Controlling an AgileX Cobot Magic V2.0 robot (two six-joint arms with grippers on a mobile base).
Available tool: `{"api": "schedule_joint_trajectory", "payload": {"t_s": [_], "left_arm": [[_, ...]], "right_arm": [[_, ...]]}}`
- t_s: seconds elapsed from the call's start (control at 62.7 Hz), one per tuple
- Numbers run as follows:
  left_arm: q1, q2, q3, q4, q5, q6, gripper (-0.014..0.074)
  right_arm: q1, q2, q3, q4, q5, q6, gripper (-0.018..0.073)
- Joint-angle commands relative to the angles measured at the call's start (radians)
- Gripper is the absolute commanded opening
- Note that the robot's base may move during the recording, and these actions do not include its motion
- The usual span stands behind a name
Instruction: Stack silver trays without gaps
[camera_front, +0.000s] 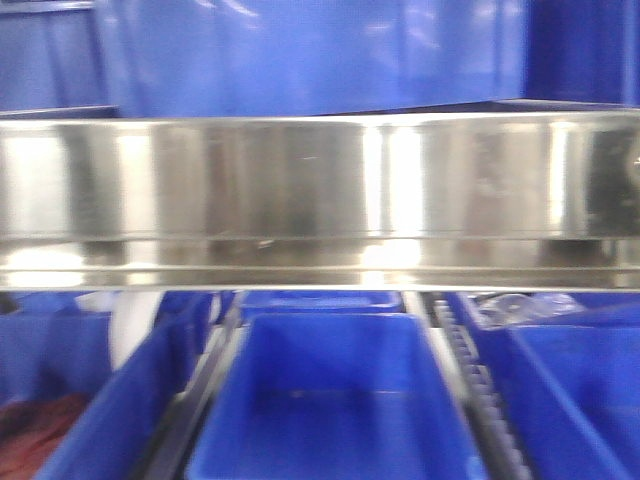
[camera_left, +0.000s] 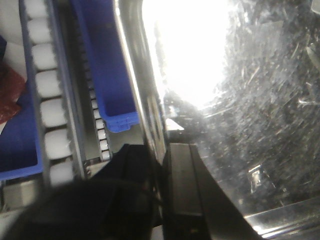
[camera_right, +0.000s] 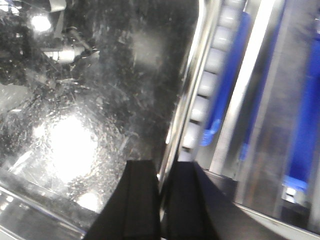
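A silver tray (camera_left: 260, 125) fills the right of the left wrist view, its scratched floor glaring under a light. My left gripper (camera_left: 160, 165) is shut on the tray's left rim, one finger inside the wall and one outside. In the right wrist view a silver tray (camera_right: 100, 100) shows the same scratched, shiny floor on the left. My right gripper (camera_right: 161, 180) is shut on its right rim, fingers either side of the wall. I cannot tell whether both grippers hold one tray. Neither gripper shows in the front view.
A long shiny steel rail (camera_front: 320, 200) spans the front view. Blue bins (camera_front: 330, 400) sit below it in rows, with more blue behind. White roller tracks (camera_left: 50, 100) (camera_right: 210, 65) run beside the bins. Red-brown stuff (camera_front: 30, 430) lies in the left bin.
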Motion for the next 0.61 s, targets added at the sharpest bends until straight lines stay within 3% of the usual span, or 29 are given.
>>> {"api": "schedule_joint_trajectory", "payload": {"t_s": [0.0, 0.59], "left_arm": [[-0.014, -0.034, -0.022, -0.007, 0.047, 0.028, -0.0048], [-0.014, -0.034, -0.022, -0.007, 0.047, 0.028, -0.0048]], "right_arm": [[0.006, -0.023, -0.031, 0.021, 0.041, -0.026, 0.0056], [0.006, -0.023, -0.031, 0.021, 0.041, -0.026, 0.0056]]}}
